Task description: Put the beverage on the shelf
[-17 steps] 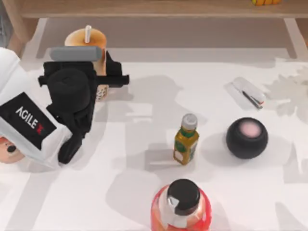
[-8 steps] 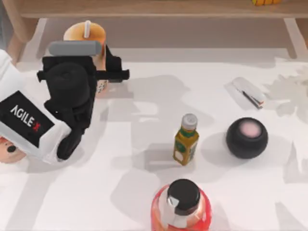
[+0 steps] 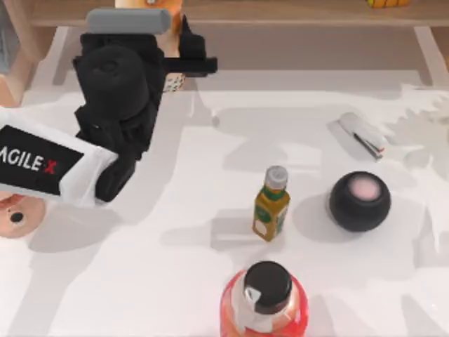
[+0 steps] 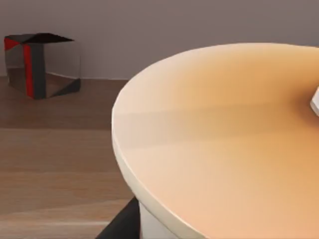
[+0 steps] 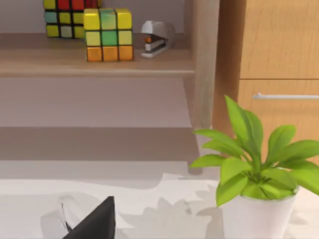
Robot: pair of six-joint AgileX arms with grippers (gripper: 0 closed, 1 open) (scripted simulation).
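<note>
White tabletop [image 3: 175,281] runs back to the wooden shelf [image 3: 280,12] along its far edge, and at the left end my left gripper [image 3: 172,53] pinches the beverage [image 3: 173,81], lifted at the shelf's front edge with its lid [image 4: 224,134] above the board. To finish well, I'd keep the cup upright, carry it fully over the board, lower gently, then release. Farther right stand the yellow-green bottle [image 3: 271,205] and black sphere [image 3: 360,201]; whether my right gripper's jaws [image 5: 92,224] are spread I cannot tell.

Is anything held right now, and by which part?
The left end effector holds the beverage around its lower body, near the pearls, lifted by the shelf.
</note>
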